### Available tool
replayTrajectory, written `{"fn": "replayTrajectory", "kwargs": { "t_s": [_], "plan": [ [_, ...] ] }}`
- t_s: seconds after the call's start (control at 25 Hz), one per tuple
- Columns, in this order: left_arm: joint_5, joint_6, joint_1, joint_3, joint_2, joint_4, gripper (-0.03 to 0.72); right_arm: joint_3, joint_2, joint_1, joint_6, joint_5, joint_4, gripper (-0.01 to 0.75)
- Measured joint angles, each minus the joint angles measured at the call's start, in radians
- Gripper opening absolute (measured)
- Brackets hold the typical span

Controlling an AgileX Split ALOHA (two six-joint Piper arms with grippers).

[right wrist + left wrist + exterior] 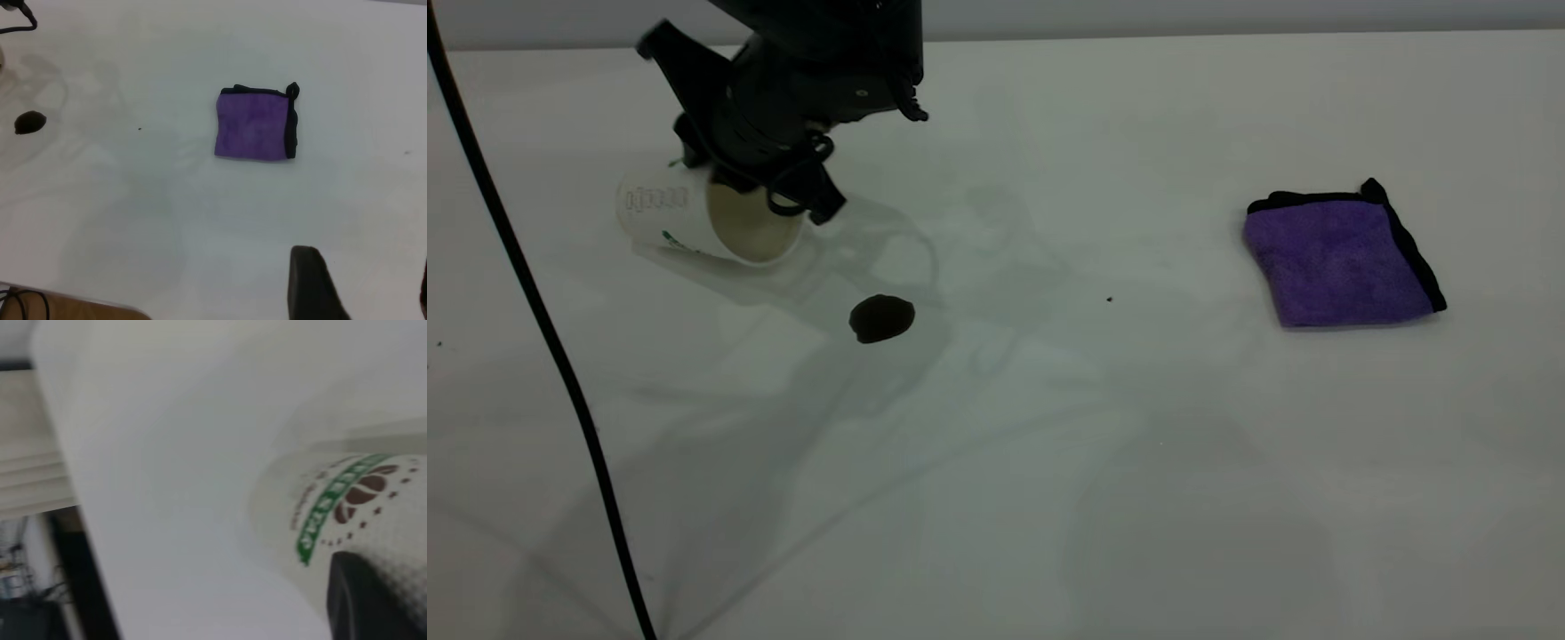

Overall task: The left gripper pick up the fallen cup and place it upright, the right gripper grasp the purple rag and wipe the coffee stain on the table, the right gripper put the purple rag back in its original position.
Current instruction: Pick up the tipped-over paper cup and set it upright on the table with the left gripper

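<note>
Gripping the paper cup (pixel 694 218) near its rim, the left claw (pixel 769 182) has it still lying on its side on the table (pixel 1049 444), mouth facing the camera and down toward the coffee stain (pixel 882 318), base pointing away to the left. The cup's long axis is lying closer to horizontal than upright, so the coming move looks to turn on swinging the base down. Grey boxes are showing on its side; the wrist view is showing a green ring and brown bean logo, lettering unreadable. Farther right, the purple rag (pixel 1343 258) is lying folded, well apart. The right claw (pixel 360 287) is hovering high above the table, fingers spread.
</note>
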Motion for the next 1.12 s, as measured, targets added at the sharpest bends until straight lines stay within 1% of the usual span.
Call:
{"fn": "replayTrajectory", "kwargs": {
  "t_s": [0.08, 0.24, 0.36, 0.52, 0.68, 0.88, 1.0, 1.12],
  "plan": [
    [0.014, 0.053, 0.004, 0.0, -0.021, -0.024, 0.018, 0.0, 0.0, 0.0, 0.0, 0.0, 0.0, 0.429],
    [-0.015, 0.212, 0.036, 0.0, -0.118, -0.18, 0.0, 0.0, 0.0, 0.0, 0.0, 0.0, 0.0, 0.429],
    [-0.042, 0.329, 0.087, 0.0, -0.216, -0.294, 0.0, 0.0, 0.0, 0.0, 0.0, 0.0, 0.0, 0.429],
    [-0.066, 0.494, 0.184, 0.0, -0.322, -0.449, 0.0, 0.0, 0.0, 0.0, 0.0, 0.0, 0.0, 0.429],
    [-0.122, 0.715, 0.291, 0.0, -0.356, -0.689, 0.0, 0.0, 0.0, 0.0, 0.0, 0.0, 0.0, 0.429],
    [-0.17, 1.036, 0.415, 0.0, -0.34, -1.048, 0.0, 0.0, -0.001, 0.0, 0.0, 0.0, 0.0, 0.429],
    [-0.211, 1.188, 0.454, 0.0, -0.313, -1.193, 0.0, 0.0, -0.001, 0.0, 0.0, 0.0, 0.0, 0.429],
    [-0.242, 1.282, 0.458, 0.0, -0.273, -1.257, 0.0, 0.0, -0.001, 0.0, 0.0, 0.0, 0.0, 0.429]
  ]
}}
